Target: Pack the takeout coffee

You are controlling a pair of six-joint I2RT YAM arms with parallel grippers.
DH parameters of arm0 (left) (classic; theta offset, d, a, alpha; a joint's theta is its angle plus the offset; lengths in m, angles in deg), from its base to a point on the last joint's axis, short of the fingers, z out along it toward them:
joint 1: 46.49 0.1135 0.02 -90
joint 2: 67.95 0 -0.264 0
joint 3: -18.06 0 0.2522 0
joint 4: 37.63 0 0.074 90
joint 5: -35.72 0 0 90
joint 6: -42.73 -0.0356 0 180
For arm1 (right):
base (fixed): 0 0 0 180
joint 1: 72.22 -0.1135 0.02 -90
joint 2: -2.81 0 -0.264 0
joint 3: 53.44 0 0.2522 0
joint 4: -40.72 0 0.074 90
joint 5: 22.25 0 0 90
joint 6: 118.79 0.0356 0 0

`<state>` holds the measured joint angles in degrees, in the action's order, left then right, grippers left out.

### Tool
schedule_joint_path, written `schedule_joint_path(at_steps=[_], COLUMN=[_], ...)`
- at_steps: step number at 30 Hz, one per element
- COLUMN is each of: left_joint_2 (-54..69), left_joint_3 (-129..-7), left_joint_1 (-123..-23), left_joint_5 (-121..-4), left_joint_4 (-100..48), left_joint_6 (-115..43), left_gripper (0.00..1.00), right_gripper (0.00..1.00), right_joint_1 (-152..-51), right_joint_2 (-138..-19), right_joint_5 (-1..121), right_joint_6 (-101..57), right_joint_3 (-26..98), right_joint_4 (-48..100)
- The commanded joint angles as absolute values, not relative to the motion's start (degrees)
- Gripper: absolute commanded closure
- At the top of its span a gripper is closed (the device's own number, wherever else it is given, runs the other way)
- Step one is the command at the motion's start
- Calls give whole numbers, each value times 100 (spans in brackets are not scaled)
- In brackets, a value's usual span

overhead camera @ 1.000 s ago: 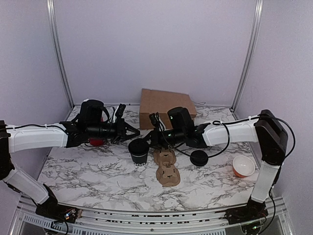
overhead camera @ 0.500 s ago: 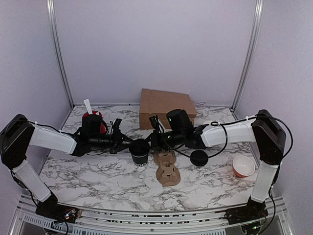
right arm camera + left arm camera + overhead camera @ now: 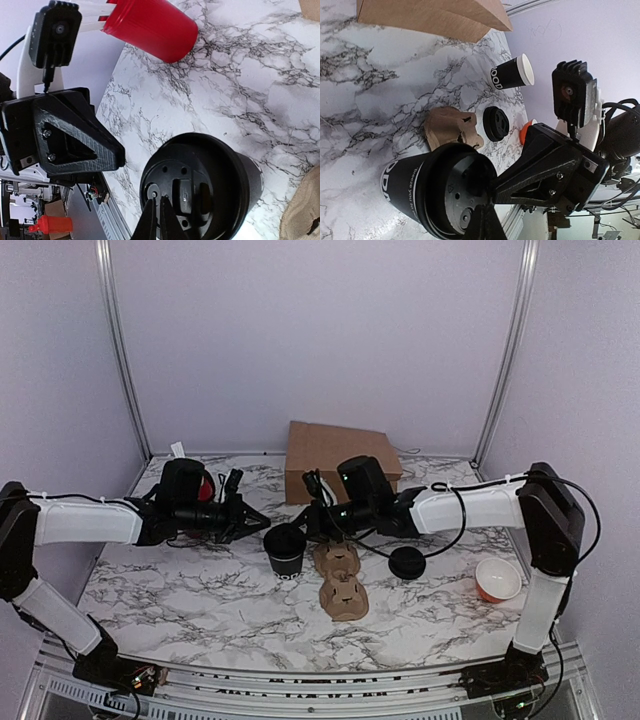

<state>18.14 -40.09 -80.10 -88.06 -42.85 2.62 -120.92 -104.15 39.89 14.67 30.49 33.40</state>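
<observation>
The takeout coffee [image 3: 285, 548], a black paper cup with white print and a black lid, stands upright left of the cardboard carrier [image 3: 340, 580]. My left gripper [image 3: 262, 523] comes in from the left, shut and holding nothing. In the left wrist view its tips [image 3: 485, 220] lie at the near edge of the coffee's lid [image 3: 445, 195]. From the right comes my right gripper [image 3: 303, 530], also shut and holding nothing. Its tips [image 3: 159, 210] sit over the lid [image 3: 200, 195] by the small sip hole.
A brown paper bag [image 3: 335, 460] stands at the back. A loose black lid [image 3: 407, 562] and an orange bowl [image 3: 498, 580] lie to the right. A red cup [image 3: 203, 488] stands behind my left arm. A black cup with a white rim [image 3: 512, 75] stands upright.
My left arm shifted and its gripper settled at the coffee's left side. The right gripper stayed by the lid, hardly moving. The cup has not moved.
</observation>
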Motion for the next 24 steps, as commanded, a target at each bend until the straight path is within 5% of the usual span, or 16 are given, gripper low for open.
schedule_joint_path(at_steps=[1,6,11,14,24], left_joint_2=[1320,1121,1423,1720,2723], left_joint_3=[-4680,-5320,-5862,-6187,-7313], left_joint_1=[-8112,-8586,-9306,-9617,-10224], left_joint_5=[-8060,-6707,-5437,-4895,-3712], left_joint_4=[-2850,-1480,-622,-291,782], left_joint_6=[-638,-1486,-1800,-1879,-1947], left_gripper=[100,70,38,29,16], right_gripper=[95,83,33,17,7], right_joint_1=[-12104,-12084,-11888,-11872,-11853], right_joint_2=[-10123,-9546,-8896,-8531,-7788], right_joint_5=[4238,5425,6436,6983,8068], right_joint_6=[1095,595,278,80,-179], right_joint_3=[3523,3447,2991,2815,2352], right_joint_4=[3005,2450,2238,2072,1926])
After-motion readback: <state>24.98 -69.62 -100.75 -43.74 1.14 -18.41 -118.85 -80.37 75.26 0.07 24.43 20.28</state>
